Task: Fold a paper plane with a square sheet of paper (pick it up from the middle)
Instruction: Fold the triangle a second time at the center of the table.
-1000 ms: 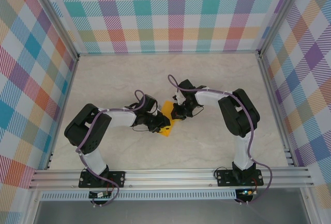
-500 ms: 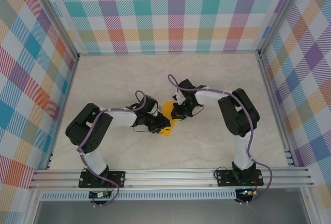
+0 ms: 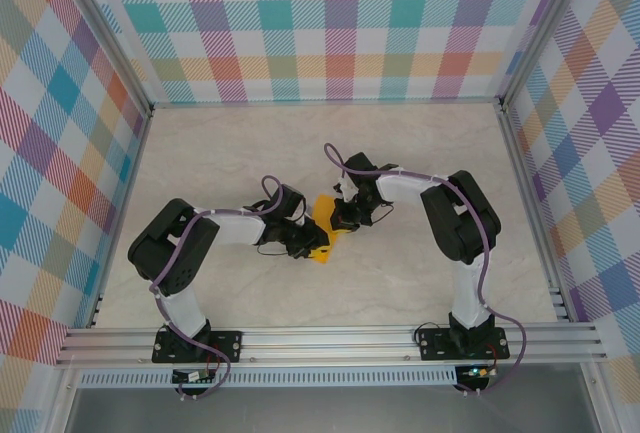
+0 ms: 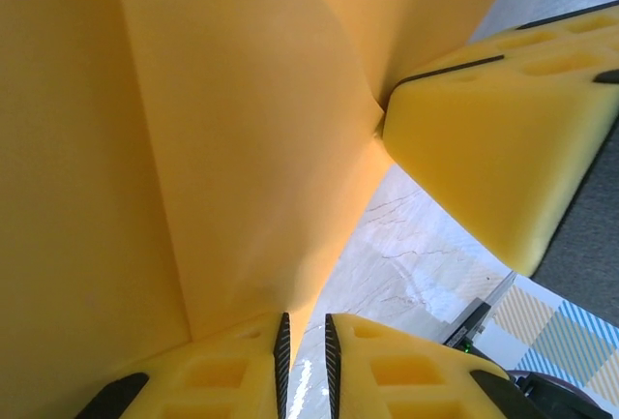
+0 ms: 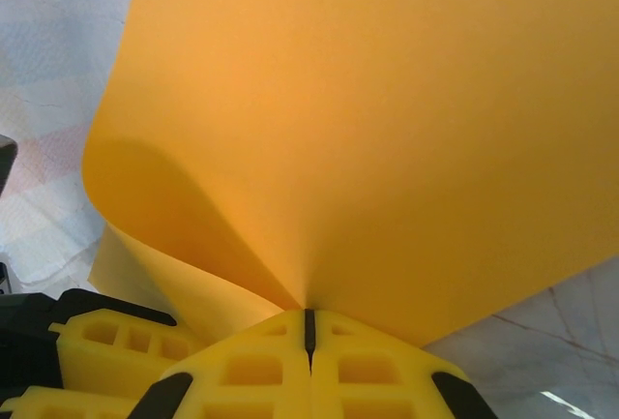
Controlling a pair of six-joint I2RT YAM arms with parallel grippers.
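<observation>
From above, we see the two arms meeting near the middle of the counter [image 3: 220, 153]. The square sheet of paper [image 3: 324, 205] is held up between them, a small orange-yellow shape whose folds are too small to read there. The left claw [image 3: 306, 240] sits at the sheet's left and near side and the right claw [image 3: 347, 215] at its right side, the two close together.

The left wrist view gives us what the overhead one cannot. The sheet [image 4: 193, 129] stands close before the camera, and a straight crease runs down it towards the left claw [image 4: 305, 361]. That claw's yellow fingers [image 4: 222, 375] are almost together, with a thin slit between them where pale counter shows through. The sheet's lower edge comes down to the tip of one finger, and we cannot tell whether it is pinched or merely touching. At the right, the right claw's yellow finger [image 4: 503, 138] presses into the sheet's edge.

In the right wrist view the sheet [image 5: 368, 129] curls up from the right claw [image 5: 309, 337], whose fingers are clenched tight on the paper at their seam. The left claw's finger [image 5: 106, 342] lies just beside them at the lower left.
</observation>
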